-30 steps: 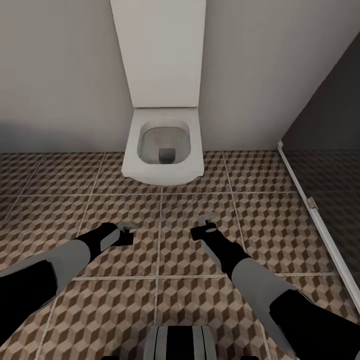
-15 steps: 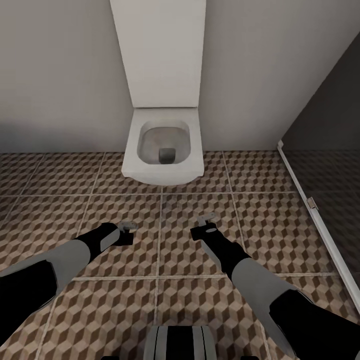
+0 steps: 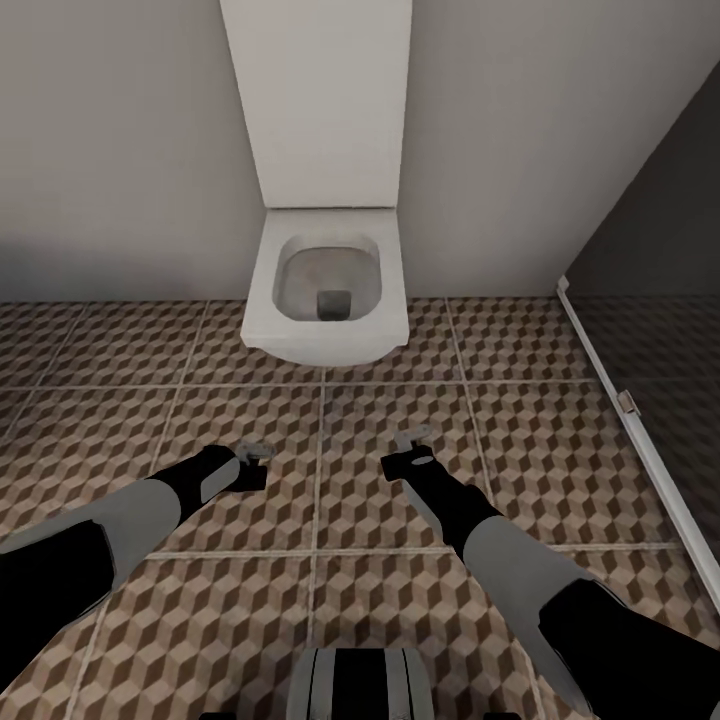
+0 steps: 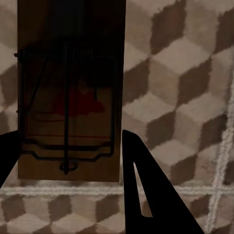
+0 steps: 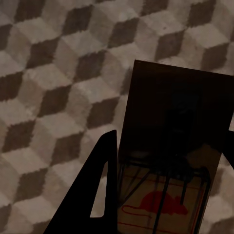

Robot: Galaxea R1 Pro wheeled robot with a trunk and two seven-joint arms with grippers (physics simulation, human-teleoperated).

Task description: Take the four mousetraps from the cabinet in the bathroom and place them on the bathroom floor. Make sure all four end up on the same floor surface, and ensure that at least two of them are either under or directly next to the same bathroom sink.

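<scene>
My left gripper [image 3: 256, 455] hangs low over the cube-patterned bathroom floor [image 3: 100, 350], shut on a mousetrap [image 4: 68, 92]. That trap is a brown board with dark wire and a red spot, and it sits between the dark fingers [image 4: 141, 195] of the left gripper [image 4: 68, 134]. My right gripper [image 3: 412, 445] is at about the same height and is shut on a second mousetrap [image 5: 170, 195], held between the fingers [image 5: 92, 195] of the right gripper [image 5: 170, 136]. The cabinet and the sink are out of view.
A white wall-hung toilet [image 3: 325, 290] with a tall white panel [image 3: 320, 100] behind it stands straight ahead. A dark glass panel [image 3: 660, 330] with a white rail [image 3: 600, 370] runs along the right. My own base [image 3: 360, 685] shows at the bottom edge.
The whole head picture has shifted a little, so the toilet now sits slightly higher in it. Both arms hold the same pose, each with its mousetrap.
</scene>
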